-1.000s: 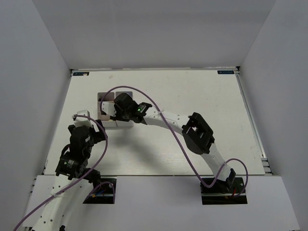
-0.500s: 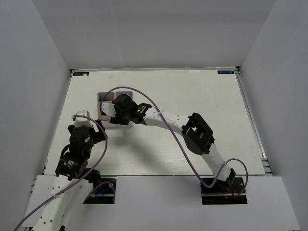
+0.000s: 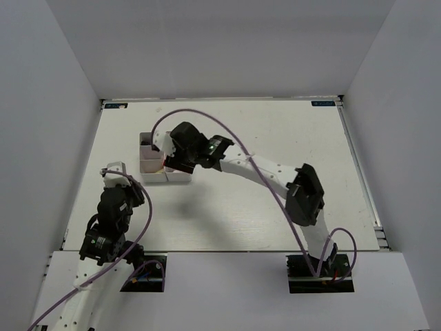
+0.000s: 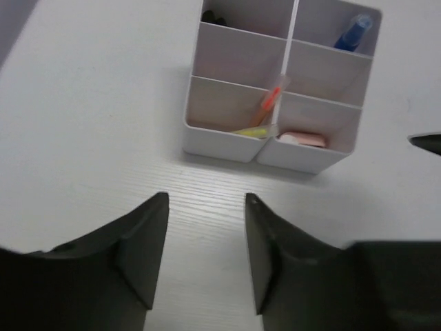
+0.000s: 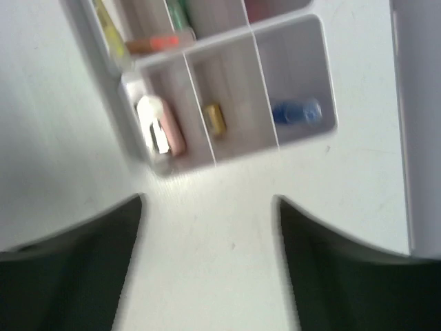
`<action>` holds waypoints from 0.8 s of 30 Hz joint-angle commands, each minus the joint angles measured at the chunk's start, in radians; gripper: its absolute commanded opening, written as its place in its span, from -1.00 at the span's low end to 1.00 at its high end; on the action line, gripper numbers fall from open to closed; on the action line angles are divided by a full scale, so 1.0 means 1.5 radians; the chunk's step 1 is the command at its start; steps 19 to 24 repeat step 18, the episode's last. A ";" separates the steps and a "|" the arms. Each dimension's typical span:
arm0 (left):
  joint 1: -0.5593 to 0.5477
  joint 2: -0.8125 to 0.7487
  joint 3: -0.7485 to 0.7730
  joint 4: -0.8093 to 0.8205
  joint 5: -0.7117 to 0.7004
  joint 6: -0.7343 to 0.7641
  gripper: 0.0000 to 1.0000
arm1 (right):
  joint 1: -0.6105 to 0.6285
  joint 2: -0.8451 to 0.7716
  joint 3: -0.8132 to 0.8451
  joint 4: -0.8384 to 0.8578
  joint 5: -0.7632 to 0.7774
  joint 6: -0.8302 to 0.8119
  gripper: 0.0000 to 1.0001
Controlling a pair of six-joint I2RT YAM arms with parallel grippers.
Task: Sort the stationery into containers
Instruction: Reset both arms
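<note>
While both arms reach over the left half of the desk (image 3: 275, 138), the white organizer box (image 4: 220, 146) stands upright on it, its six open-top compartments in two columns of three. The left pincer (image 4: 203, 238) hovers on the near side of the box, apart from it, its dark fingers spread with only bare desk between them. The right pincer (image 5: 207, 227) hangs above the desk just beside the box's right column, likewise released and carrying nothing.

A blue-capped tube (image 4: 355, 31) stands in the far right compartment. A small yellowish piece (image 5: 215, 119) lies in the middle right one, and a pink piece (image 4: 303, 139) lies in the near right one. In the near left compartment a yellow-green piece (image 4: 249, 131) lies along the bottom, and an orange-pink stick (image 4: 271, 103) leans tilted against the centre divider. Something dark shows in the far left compartment, too cut off to tell what.
</note>
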 commanded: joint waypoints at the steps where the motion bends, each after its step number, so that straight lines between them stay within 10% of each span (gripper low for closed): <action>1: 0.003 0.001 -0.010 0.029 0.040 0.005 0.30 | -0.025 -0.103 -0.007 -0.169 0.014 0.037 0.81; 3: 0.003 0.022 -0.007 0.030 0.045 0.007 1.00 | -0.065 -0.168 -0.059 -0.204 -0.013 0.078 0.81; 11: 0.003 0.180 0.040 -0.005 0.211 0.028 1.00 | -0.167 -0.442 -0.388 -0.089 0.317 0.102 0.81; 15: 0.004 0.228 0.042 -0.008 0.228 0.028 1.00 | -0.191 -0.650 -0.665 0.064 0.310 0.044 0.81; 24: 0.004 0.234 0.039 -0.009 0.223 0.030 1.00 | -0.205 -0.719 -0.701 0.042 0.342 0.126 0.81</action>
